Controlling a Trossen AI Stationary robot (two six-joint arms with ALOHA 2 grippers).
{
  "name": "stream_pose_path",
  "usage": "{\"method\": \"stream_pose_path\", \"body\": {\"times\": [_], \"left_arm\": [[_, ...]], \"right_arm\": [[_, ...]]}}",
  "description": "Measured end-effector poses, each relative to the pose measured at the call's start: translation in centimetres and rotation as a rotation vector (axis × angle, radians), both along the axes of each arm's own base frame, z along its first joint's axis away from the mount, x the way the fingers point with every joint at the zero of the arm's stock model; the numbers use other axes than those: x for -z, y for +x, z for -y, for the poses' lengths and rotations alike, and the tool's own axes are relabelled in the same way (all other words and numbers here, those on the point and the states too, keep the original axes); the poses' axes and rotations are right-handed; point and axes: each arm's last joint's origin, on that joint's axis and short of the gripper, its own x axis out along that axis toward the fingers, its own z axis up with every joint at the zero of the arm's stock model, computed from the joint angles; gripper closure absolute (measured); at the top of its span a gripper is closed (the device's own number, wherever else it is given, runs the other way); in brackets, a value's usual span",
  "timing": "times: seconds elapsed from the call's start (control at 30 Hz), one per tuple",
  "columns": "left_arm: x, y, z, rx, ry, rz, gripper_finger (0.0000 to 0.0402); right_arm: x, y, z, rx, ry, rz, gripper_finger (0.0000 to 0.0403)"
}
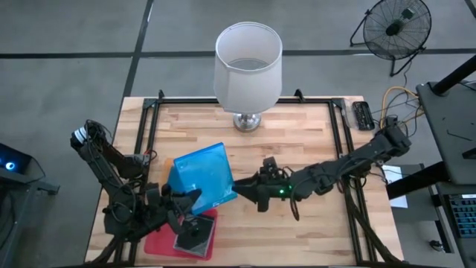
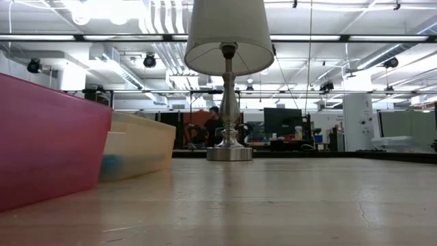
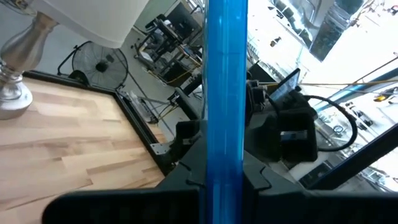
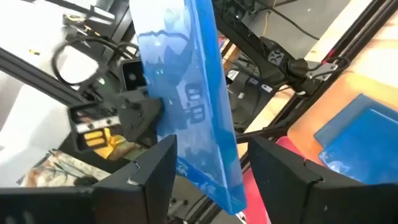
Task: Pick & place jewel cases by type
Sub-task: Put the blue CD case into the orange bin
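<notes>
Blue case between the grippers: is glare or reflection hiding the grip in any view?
High view: pale reflections on the blue jewel case, edges plain between left gripper and right gripper. Right wrist view: reflections streak its face, gaps beside it plain. Low view: bright ceiling lights, no case seen.

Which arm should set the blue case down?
Right, probably. The left tool looks shut on the blue case, while the right tool straddles it, closing to take it over, with gaps either side.
</notes>
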Motion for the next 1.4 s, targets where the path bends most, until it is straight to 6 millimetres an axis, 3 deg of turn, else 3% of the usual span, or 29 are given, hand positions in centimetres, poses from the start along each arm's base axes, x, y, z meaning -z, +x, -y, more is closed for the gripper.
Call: {"method": "stream_pose_path", "body": {"times": [0.67, 0.93, 1.1, 1.4], "left_arm": [[0.1, 0.4, -0.3, -0.012, -0.03, 0.021, 0.0395], [0.0, 0.5, -0.5, -0.032, -0.021, 0.011, 0.0373], [-0.6, 0.2, -1.0, 0.003, 0.056, -0.02, 0.0368], [-1.6, -0.3, -1.6, 0.079, 0.099, -0.006, 0.0359]], "right_arm": [[0.9, 1.6, -0.7, -0.056, 0.001, 0.087, 0.0271], [0.7, 1.6, -0.8, -0.103, 0.01, 0.093, 0.0332], [0.1, 1.2, -0.8, -0.155, -0.003, 0.115, 0.0376], [-1.7, -0.5, -0.2, -0.224, -0.049, 0.102, 0.0378]]}}
